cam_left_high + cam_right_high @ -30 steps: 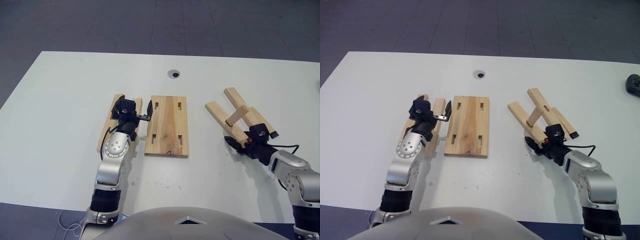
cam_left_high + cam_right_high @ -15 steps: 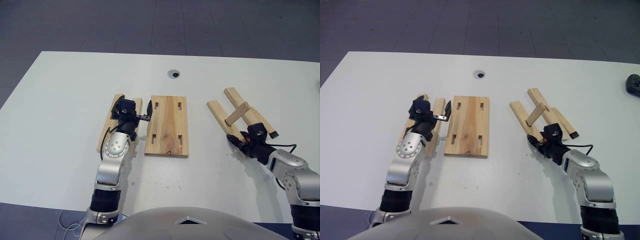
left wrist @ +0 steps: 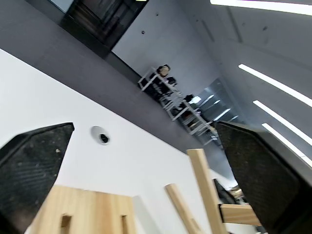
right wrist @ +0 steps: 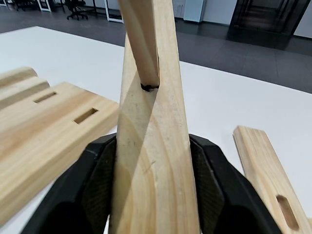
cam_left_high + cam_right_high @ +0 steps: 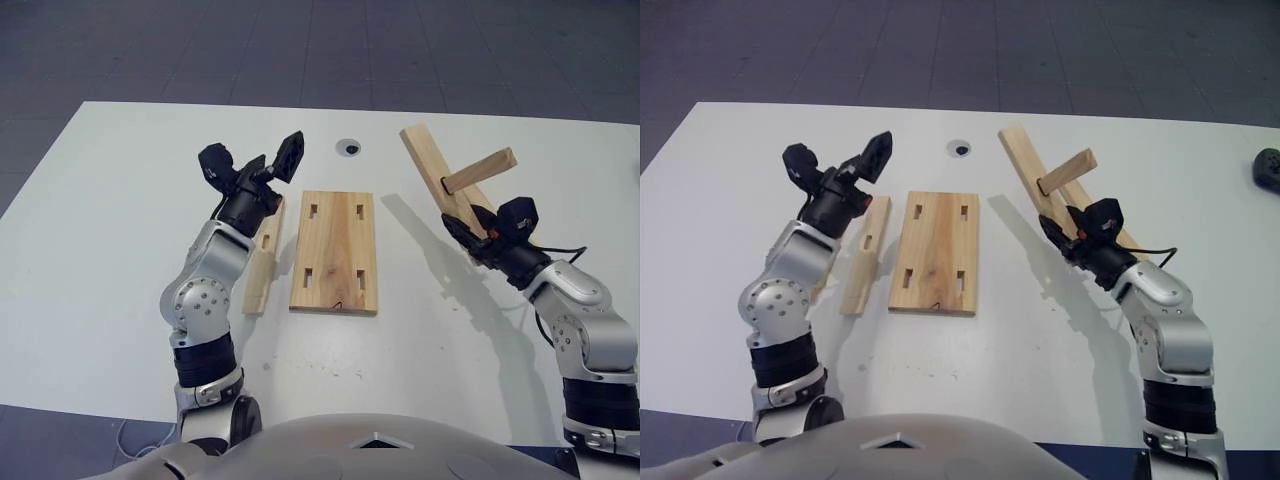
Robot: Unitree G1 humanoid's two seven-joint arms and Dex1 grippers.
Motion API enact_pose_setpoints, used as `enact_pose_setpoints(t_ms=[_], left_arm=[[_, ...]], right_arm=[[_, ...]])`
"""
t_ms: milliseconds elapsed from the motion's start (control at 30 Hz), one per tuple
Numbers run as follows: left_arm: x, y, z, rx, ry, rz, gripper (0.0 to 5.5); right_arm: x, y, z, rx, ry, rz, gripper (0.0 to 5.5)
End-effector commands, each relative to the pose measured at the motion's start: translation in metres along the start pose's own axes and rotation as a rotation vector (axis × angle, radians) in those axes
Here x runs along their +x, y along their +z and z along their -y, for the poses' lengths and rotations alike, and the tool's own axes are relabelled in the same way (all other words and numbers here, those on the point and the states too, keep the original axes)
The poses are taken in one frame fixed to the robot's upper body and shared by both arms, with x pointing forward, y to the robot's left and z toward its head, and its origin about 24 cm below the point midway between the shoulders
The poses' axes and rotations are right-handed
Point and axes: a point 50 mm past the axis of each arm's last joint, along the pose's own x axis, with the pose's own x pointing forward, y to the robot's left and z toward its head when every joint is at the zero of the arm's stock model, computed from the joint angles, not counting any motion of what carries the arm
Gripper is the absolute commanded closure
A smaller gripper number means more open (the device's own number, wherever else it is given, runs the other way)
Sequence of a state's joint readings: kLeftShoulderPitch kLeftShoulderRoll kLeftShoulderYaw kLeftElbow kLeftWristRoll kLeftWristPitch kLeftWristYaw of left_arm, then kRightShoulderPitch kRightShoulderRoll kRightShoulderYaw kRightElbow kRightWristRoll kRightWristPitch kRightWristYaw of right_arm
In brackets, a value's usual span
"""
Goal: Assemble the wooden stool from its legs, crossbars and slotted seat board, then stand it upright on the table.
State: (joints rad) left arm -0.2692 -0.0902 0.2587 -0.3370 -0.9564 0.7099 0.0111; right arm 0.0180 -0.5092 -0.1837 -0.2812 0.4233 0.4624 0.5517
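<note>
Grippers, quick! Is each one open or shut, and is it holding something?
Left gripper: open, holding nothing.
Right gripper: shut on the wooden leg, which has a crossbar plugged into it.

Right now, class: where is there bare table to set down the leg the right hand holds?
Bare: the table left of the lying leg, and its near strip before the seat board. Crowded: the narrow gap between board and lying leg, near the open left hand.
</note>
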Motion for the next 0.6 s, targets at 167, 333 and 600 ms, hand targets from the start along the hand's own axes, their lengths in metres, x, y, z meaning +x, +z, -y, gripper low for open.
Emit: enact_pose_setpoints(t_ms=[167,333,600], left_arm=[[0.003,-0.008,0.043,-0.283,-0.205,-0.205,0.1],[0.003,-0.011,0.05,-0.265,-0.25,-0.28,0.1],[0.012,-0.015,0.051,-0.28,-0.237,-0.297,0.1]], right_arm=[[0.011,0.049,-0.046,-0.104,0.242,0.248,3.4],[0.011,0.052,-0.056,-0.104,0.298,0.25,3.4],[0.003,0.044,-0.071,-0.087,0.412,0.202,3.4]])
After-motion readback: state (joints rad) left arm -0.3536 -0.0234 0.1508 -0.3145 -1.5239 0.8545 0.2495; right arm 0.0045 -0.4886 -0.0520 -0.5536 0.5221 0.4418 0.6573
